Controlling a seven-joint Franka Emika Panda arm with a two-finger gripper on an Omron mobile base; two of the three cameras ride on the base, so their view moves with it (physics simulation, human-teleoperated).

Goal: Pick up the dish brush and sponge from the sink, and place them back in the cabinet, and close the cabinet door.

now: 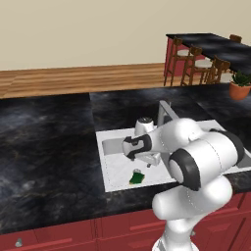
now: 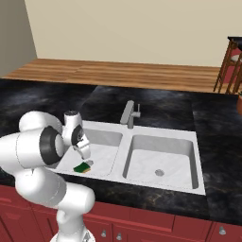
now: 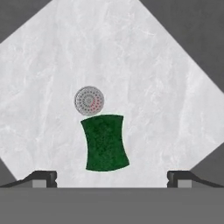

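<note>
The sponge (image 3: 105, 142) lies flat on the floor of the sink's (image 2: 124, 142) left basin, just beside the round drain (image 3: 89, 100). My gripper (image 3: 112, 177) hangs above it, fingers spread wide, holding nothing.

My arm bends over the sink (image 1: 110, 147), set in the black counter (image 1: 49, 147). The sponge (image 1: 137, 177) lies on the sink's floor near its front wall. The faucet (image 1: 164, 112) rises at the sink's back rim.
</note>
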